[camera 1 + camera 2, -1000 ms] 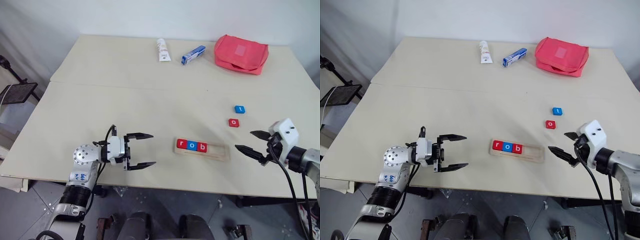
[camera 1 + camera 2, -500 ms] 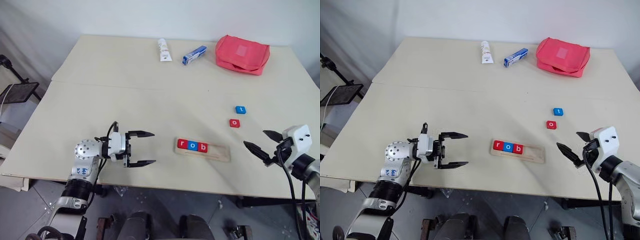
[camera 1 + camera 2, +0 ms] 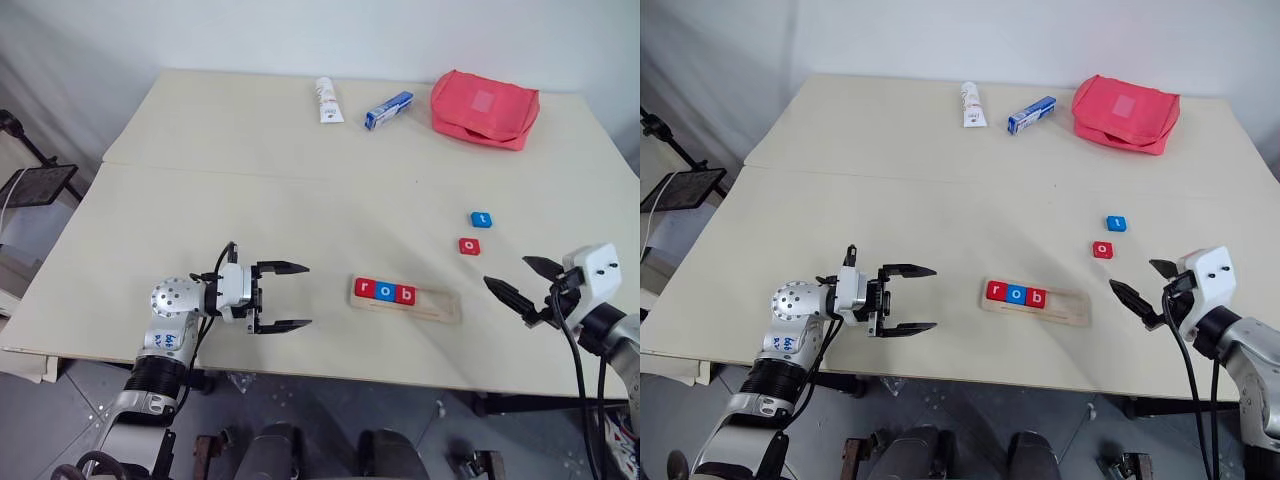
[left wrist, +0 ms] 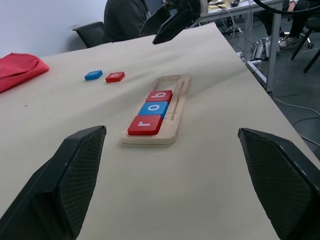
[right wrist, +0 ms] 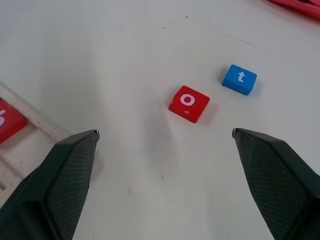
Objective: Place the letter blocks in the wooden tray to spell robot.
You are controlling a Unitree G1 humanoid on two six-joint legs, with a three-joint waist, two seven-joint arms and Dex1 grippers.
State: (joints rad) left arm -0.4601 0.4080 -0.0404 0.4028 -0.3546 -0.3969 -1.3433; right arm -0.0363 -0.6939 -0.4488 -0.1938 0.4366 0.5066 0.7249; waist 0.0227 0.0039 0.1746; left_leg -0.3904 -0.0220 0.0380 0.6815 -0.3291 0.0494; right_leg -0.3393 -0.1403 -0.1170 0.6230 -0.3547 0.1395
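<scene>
The wooden tray [image 3: 440, 303] lies near the table's front edge. At its left end sit three letter blocks: red r [image 3: 363, 289], blue o [image 3: 384, 292] and red b [image 3: 405, 295]. A loose red o block [image 3: 469, 245] and a blue t block [image 3: 481, 219] lie on the table behind the tray's right end. My left gripper [image 3: 300, 295] stands open and empty to the left of the tray, pointing at it. To the tray's right, my right gripper [image 3: 505, 270] is open and empty, in front of the loose red o [image 5: 188, 103] and blue t [image 5: 239, 79].
At the back of the table lie a white tube [image 3: 326, 99], a blue-and-white box [image 3: 387, 109] and a red pouch [image 3: 484, 107]. The table's front edge runs just in front of the tray. A seated person [image 4: 125, 20] shows beyond the table in the left wrist view.
My right hand has swung a little to the right, away from the tray's end, with its fingers still open. The left gripper and all the blocks have stayed where they were.
</scene>
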